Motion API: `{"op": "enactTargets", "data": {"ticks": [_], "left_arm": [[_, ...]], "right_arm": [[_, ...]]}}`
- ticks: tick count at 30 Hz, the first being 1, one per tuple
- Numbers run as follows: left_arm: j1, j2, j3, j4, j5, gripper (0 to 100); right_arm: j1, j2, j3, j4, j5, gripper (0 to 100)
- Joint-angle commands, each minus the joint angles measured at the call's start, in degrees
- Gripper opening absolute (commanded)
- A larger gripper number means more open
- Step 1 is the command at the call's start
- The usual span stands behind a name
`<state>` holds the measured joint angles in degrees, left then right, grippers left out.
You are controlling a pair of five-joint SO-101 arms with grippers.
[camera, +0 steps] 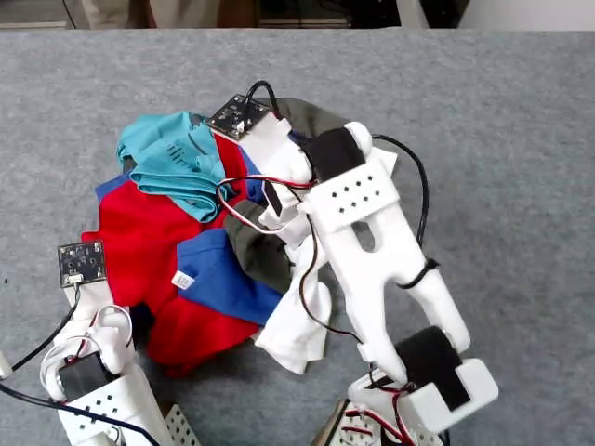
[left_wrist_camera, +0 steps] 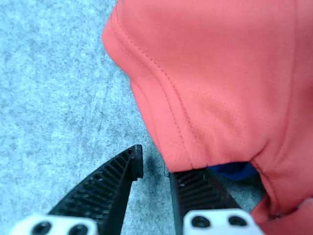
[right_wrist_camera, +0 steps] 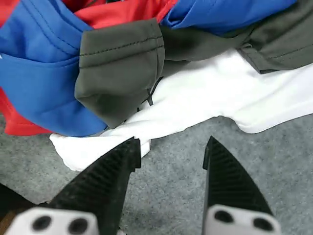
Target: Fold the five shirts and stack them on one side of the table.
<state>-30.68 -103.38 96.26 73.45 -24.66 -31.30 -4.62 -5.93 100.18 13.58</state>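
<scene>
Unfolded heap (camera: 158, 255) of five: teal shirt (camera: 172, 158), red shirt (camera: 139, 228), blue shirt (camera: 218, 274), grey shirt (camera: 257, 260), white shirt (camera: 284, 339). Nothing folded or stacked; all five left. Left claw (left_wrist_camera: 155, 169) slightly parted, empty, red hem just beyond its tips. Right claw (right_wrist_camera: 173, 147) wide apart, empty, white cloth just beyond. Added by high view: the heap's full spread; by left wrist view: blue tucked beneath red hem.

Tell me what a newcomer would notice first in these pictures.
Five unfolded shirts lie tangled in the middle of the table: a red shirt spread widest, a teal shirt bunched on it, plus a blue shirt, a dark shirt and a white shirt. The right arm stretches over them, with the right tool open above the white shirt's edge. The left tool, open, sits at the red shirt's hem.
</scene>
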Motion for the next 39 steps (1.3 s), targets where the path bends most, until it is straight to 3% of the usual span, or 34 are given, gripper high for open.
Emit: {"op": "enactTargets", "data": {"ticks": [1, 9, 18, 39], "left_arm": [[-0.2, -0.4, 0.6, 0.4, -0.2, 9], [-0.2, -0.4, 0.6, 0.4, -0.2, 9], [-0.2, -0.4, 0.6, 0.4, -0.2, 9], [-0.2, -0.4, 0.6, 0.4, -0.2, 9]], "right_arm": [[-0.7, -0.1, -2.9, -0.1, -0.5, 22.4], [-0.8, -0.2, -2.9, -0.1, -0.5, 22.4], [-7.4, 0.4, -8.0, -0.1, -0.5, 22.4], [-7.4, 3.9, -9.8, -0.6, -0.1, 22.4]]}}
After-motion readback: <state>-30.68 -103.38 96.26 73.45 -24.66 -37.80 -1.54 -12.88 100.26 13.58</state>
